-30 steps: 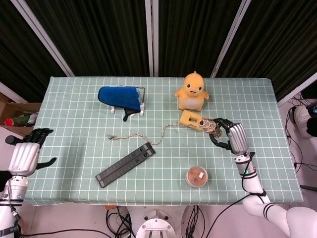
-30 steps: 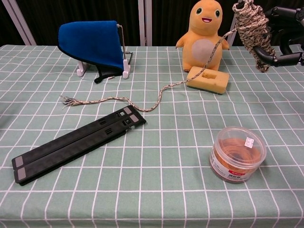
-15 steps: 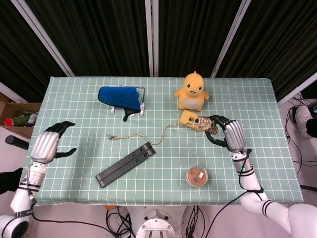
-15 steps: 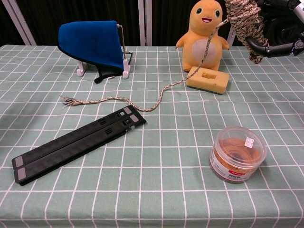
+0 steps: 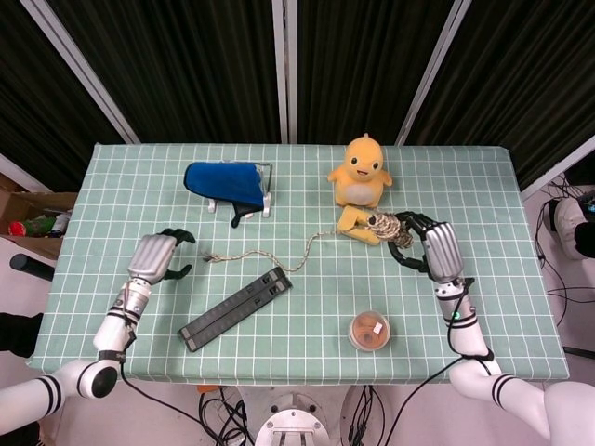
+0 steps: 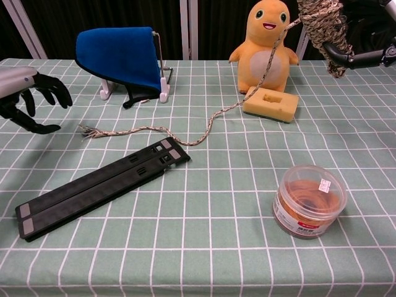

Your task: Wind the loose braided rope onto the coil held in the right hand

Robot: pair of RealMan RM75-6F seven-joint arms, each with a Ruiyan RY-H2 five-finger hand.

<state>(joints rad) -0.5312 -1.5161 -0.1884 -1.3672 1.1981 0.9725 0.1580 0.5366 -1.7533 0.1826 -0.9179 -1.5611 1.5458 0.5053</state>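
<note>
I see the desk (image 5: pixel 483 186) in pale green cloth with a white grid. The rope (image 6: pixel 204 133) is braided tan and brown, the coil (image 6: pixel 322 28) the same speckled mix. Duck toy (image 5: pixel 363 172) is orange-yellow with a pale belly. The sponge (image 6: pixel 270 103) reads yellow. Blue cloth (image 6: pixel 120 55) over a white stand (image 6: pixel 164 93). Black bar (image 6: pixel 99 185) with grey ends. Clear tub (image 6: pixel 309 201) showing brown inside. My left robot hand (image 5: pixel 156 257) and right robot hand (image 5: pixel 435 249) are silver with black fingers.

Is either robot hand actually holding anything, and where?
The right robot hand grips the rope coil around its wound bundle. The left robot hand holds nothing.
</note>
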